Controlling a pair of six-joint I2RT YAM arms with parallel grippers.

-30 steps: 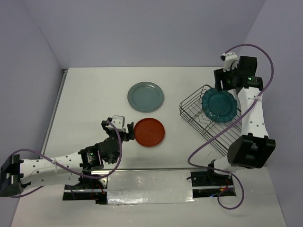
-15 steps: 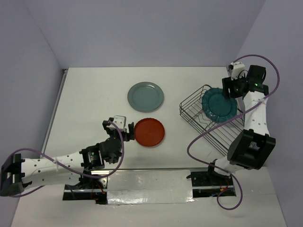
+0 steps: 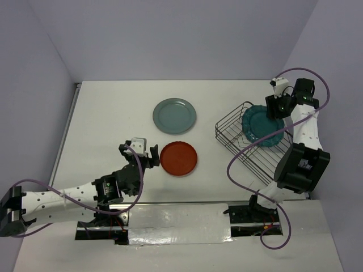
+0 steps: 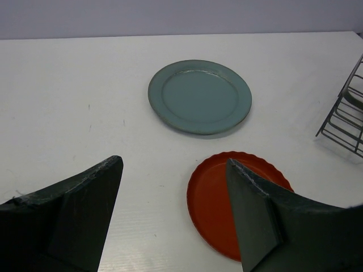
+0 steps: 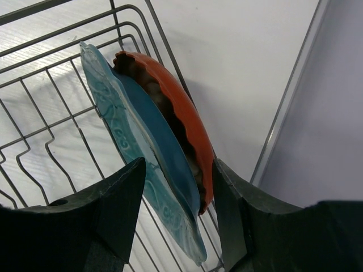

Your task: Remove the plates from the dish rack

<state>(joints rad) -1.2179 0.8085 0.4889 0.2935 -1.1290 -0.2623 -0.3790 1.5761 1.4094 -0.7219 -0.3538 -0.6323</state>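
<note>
The dark wire dish rack (image 3: pixel 245 148) at the right holds a dark teal plate (image 3: pixel 261 126) on edge; in the right wrist view a red-orange plate (image 5: pixel 190 122) leans right behind the teal plate (image 5: pixel 133 127). My right gripper (image 3: pixel 276 109) (image 5: pixel 178 164) is open and straddles the upper rims of both, with a gap on each side. A pale grey-green plate (image 3: pixel 174 115) (image 4: pixel 199 95) and a scalloped red-orange plate (image 3: pixel 178 158) (image 4: pixel 212 198) lie flat on the table. Just left of that red plate my left gripper (image 3: pixel 138 151) (image 4: pixel 173 163) is open and empty.
The rack's wire side (image 4: pixel 343 122) shows at the right edge of the left wrist view. Walls stand close behind and to the right of the rack. A purple cable (image 3: pixel 244 164) loops over the rack's near corner. White table (image 3: pixel 113 124) lies left of the plates.
My right gripper came down to the upper rims of the racked plates, and its jaws have narrowed around them. My left gripper stayed just left of the red plate.
</note>
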